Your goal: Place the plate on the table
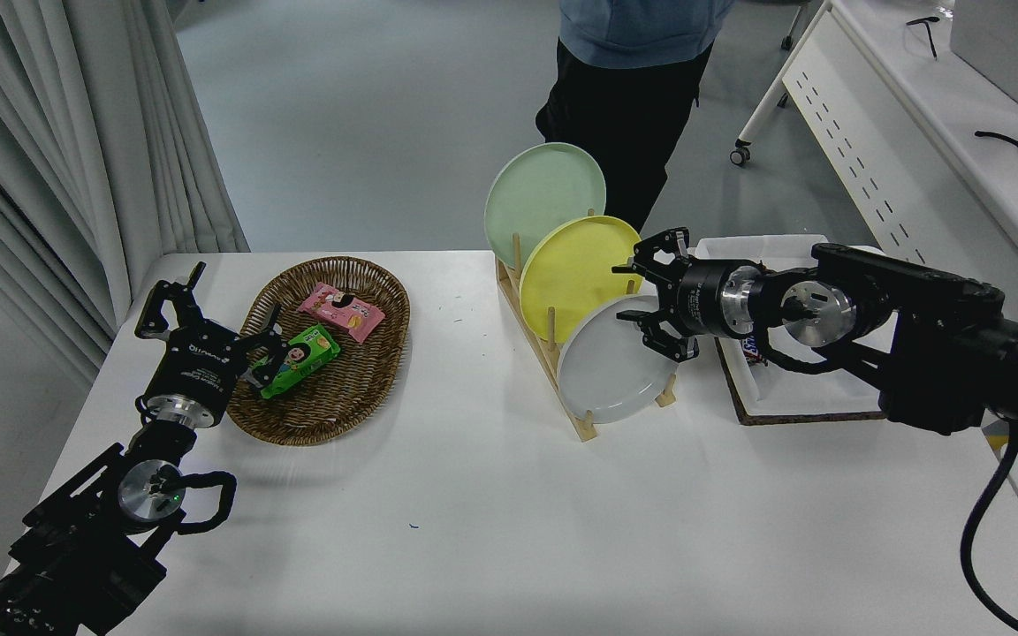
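Plate (608, 371) of plain light grey stands on edge in the nearest slot of the wooden rack (562, 371) on the white table (509, 530), in front of the yellow plate (573, 272) and the pale green plate (543, 201). The right gripper (641, 309) hangs at its upper right rim, jaws half open, gripping nothing. The left gripper (208, 318) sits parked beside the wicker basket (332, 415), jaws apart.

One high head view looks forward and down over the table (491, 512)
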{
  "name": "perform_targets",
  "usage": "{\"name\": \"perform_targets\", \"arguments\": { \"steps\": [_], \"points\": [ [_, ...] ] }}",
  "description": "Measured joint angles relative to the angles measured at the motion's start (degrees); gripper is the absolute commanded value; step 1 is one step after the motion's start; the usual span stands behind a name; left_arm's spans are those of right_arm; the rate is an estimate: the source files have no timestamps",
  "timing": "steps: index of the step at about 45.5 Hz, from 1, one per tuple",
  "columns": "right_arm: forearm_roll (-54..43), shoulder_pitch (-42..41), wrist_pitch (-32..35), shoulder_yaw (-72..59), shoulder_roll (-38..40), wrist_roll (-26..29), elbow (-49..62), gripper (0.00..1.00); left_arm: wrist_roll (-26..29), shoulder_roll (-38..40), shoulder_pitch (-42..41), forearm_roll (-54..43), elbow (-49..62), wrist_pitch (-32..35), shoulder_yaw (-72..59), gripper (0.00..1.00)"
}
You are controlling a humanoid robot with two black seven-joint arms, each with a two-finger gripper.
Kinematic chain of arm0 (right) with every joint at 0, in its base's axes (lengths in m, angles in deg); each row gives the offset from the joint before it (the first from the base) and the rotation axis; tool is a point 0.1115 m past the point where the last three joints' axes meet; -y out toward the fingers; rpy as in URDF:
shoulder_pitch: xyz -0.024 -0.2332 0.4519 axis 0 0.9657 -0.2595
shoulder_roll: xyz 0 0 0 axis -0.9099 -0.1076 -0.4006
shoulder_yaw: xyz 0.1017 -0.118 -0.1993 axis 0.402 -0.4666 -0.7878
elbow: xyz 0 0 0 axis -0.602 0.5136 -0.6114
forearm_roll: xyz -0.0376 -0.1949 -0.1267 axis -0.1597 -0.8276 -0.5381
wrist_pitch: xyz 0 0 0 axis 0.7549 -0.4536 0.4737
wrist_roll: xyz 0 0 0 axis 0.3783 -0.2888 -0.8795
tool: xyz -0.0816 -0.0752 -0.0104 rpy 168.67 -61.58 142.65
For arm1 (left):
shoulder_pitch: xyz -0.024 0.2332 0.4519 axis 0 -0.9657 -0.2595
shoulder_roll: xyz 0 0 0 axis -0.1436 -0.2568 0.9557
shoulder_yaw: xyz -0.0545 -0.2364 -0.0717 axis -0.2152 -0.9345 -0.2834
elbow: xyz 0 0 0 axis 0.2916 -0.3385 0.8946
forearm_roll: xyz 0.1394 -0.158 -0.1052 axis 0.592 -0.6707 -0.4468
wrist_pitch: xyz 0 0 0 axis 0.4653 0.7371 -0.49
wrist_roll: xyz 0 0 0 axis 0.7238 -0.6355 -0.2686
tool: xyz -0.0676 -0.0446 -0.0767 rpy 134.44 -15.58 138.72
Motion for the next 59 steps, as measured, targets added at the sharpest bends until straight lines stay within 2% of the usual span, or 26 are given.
{"name": "perform_targets", "arguments": {
  "steps": [17,25,37,59],
  "points": [
    [0.0,-0.1,-0.3,0.3,0.5,0.2,0.0,0.38,0.0,0.0,0.0,0.0,0.0,0.0,0.0,1.00],
    [0.0,-0.1,-0.3,0.3,0.6,0.5,0.0,0.32,0.0,0.0,0.0,0.0,0.0,0.0,0.0,1.00],
    [0.0,-0.2,-0.3,0.3,0.6,1.1,0.0,0.31,0.0,0.0,0.0,0.0,0.0,0.0,0.0,1.00],
    [0.0,-0.3,-0.4,0.4,0.6,1.4,0.1,0.23,0.0,0.0,0.0,0.0,0.0,0.0,0.0,1.00]
  ]
}}
